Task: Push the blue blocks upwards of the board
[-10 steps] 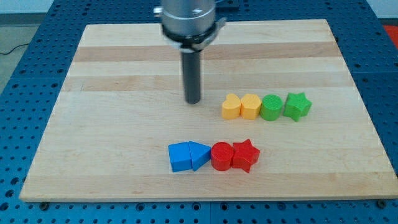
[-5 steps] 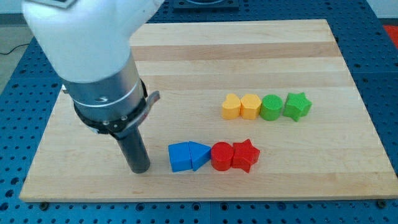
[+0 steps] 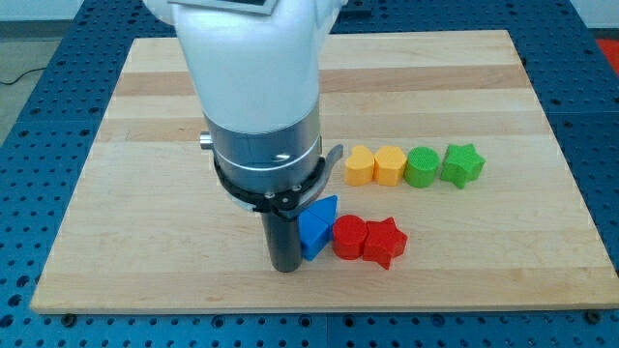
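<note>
— What lies under the tip (image 3: 286,266)?

— A pale wooden board (image 3: 145,193) made of long glued strips, the grain running across the view. It reaches well out from the tip on every side but the view's bottom.

— And past its edges?

— A blue table surface (image 3: 29,193) with a regular grid of small holes, showing to the view's left, right and bottom of the tip.

— Anything of the room?

— Far above the tip, in the view's top corners, a pale grey floor (image 3: 21,21) shows. A thin dark cable (image 3: 12,75) crosses the grey floor at the far left.

— The light?

— Even and bright, with only soft shadows on the wood.
</note>
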`<state>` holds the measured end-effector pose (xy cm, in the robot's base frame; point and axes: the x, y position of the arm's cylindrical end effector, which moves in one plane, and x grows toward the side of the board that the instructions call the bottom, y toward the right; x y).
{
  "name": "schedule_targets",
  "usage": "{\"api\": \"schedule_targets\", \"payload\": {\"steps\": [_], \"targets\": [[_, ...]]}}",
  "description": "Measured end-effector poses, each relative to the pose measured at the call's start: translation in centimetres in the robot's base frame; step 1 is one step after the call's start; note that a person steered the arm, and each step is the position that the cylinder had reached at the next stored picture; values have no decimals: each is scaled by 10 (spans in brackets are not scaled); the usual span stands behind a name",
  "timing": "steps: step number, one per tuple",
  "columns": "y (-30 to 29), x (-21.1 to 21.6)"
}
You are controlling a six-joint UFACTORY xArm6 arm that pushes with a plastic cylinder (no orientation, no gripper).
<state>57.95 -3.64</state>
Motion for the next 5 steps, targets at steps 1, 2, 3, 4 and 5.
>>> {"api": "schedule_targets", "payload": {"steps": [1, 2, 3, 4, 5], "targets": [[18, 0], [27, 0], [29, -10], [29, -27], [29, -28]]}}
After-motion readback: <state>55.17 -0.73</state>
